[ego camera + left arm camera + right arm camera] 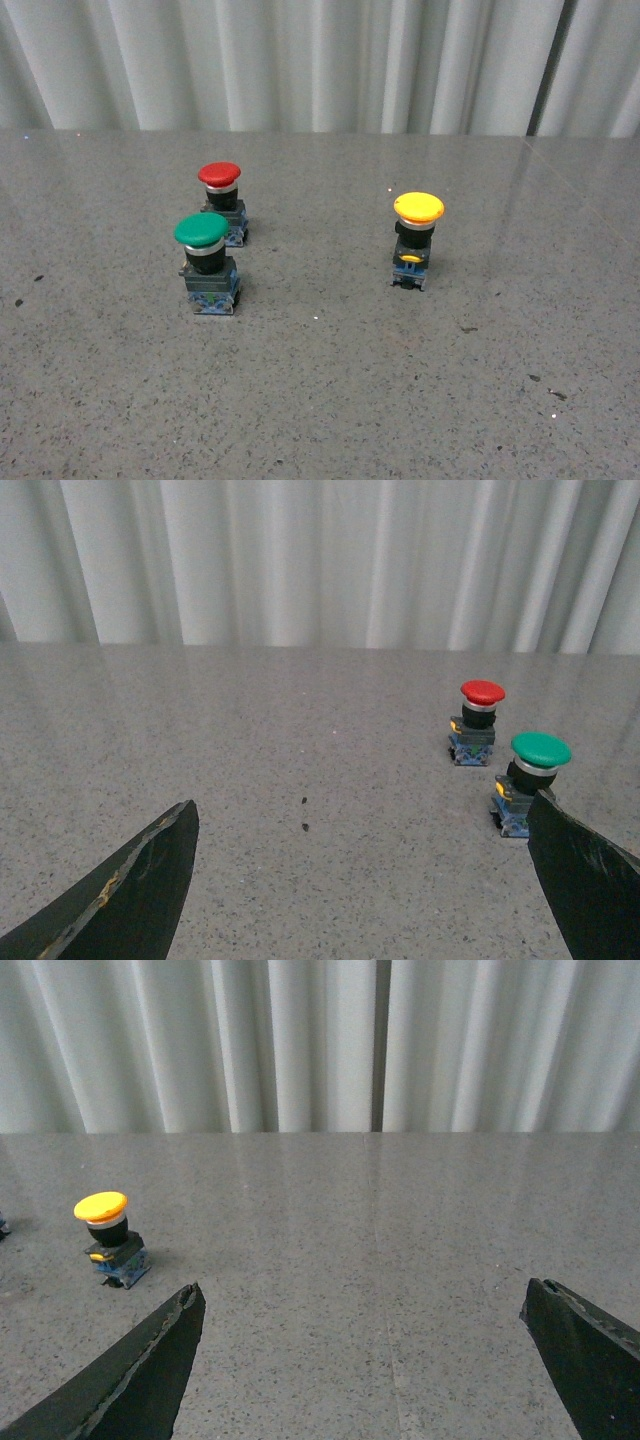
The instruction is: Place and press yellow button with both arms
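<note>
front view shows the yellow button [416,240] standing upright on the grey table [330,410], on the right side, well apart from the green button [207,262] and the red button [221,200] on the left. it looks small, hard and light, so it may tip or slide if it is pushed from one side. the round cap is wide and smooth and would likely slip. the square base looks like the best place to pinch, which leaves the cap free to be pressed from above. no arm shows in this view. in the right wrist view the right gripper [365,1288] has its two fingers spread wide with nothing between them. the yellow button stands ahead of it, not touching. in the left wrist view the left gripper [362,810] is spread wide too and holds nothing. the green and red buttons stand near one of its fingers.
</note>
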